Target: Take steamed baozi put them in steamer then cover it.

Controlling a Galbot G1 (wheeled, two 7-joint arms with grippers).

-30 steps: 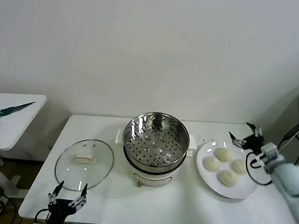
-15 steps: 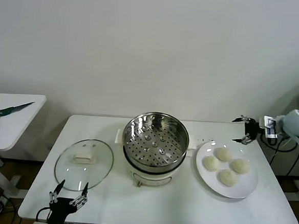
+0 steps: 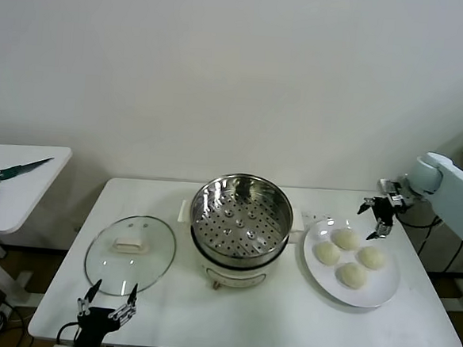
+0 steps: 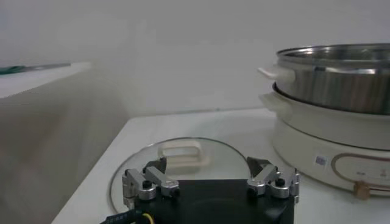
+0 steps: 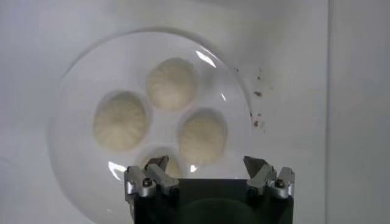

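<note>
Progress: none | four buns point(image 3: 349, 255) lay on plate point(image 3: 382, 295) | steamer point(image 3: 242, 219) empty, lid point(image 3: 130, 254) off | right gripper point(image 3: 378, 212) above the plate's rim, fingers apart, empty | left gripper point(image 3: 105, 301) parked by the lid, fingers apart

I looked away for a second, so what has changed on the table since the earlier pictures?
The right gripper swung up and away from the plate's right side, then turned to point down over the plate's far edge. Its jaws are open and empty. All four buns remain on the plate. The steamer, the glass lid and the open left gripper at the table's near edge stayed put.
</note>
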